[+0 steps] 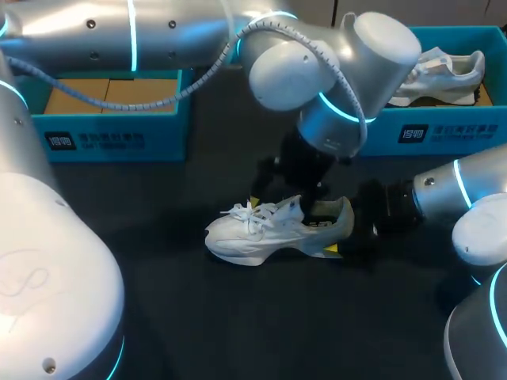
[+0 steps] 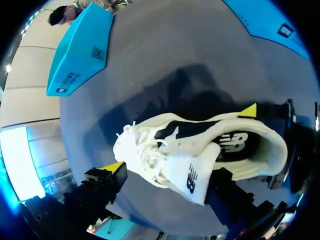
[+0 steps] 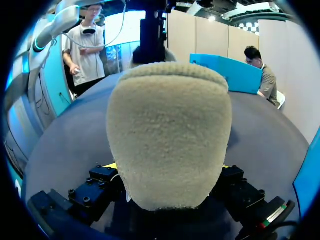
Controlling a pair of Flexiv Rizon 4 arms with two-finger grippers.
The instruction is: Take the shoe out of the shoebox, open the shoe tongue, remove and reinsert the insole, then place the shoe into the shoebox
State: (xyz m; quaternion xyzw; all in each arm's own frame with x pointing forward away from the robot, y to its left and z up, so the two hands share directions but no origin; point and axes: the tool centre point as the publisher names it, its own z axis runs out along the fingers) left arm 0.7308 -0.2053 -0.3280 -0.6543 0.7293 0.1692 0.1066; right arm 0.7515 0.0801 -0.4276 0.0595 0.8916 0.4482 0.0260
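Dark matte tabletop [image 1: 238, 317], and the white fabric lace-up sneaker [image 1: 265, 231] is sitting out on it on its sole, in front of the gap between the two boxes. Its soft padded tongue [image 2: 192, 175] is flopped up. My right gripper [image 3: 169, 167] has the fuzzy heel collar [image 3: 169, 125] clamped from both sides. My left gripper [image 2: 167, 175] is spread wide over the laces [image 2: 132, 145], with the tongue against one finger but not pinched. Behind sits a blue cardboard shoebox [image 1: 111, 138] with brown card inside, plus another blue box [image 1: 444, 131] holding a second sneaker [image 1: 444, 71].

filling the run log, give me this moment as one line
shoe on table | right end effector shut on heel | left end effector open over tongue | insole in shoe
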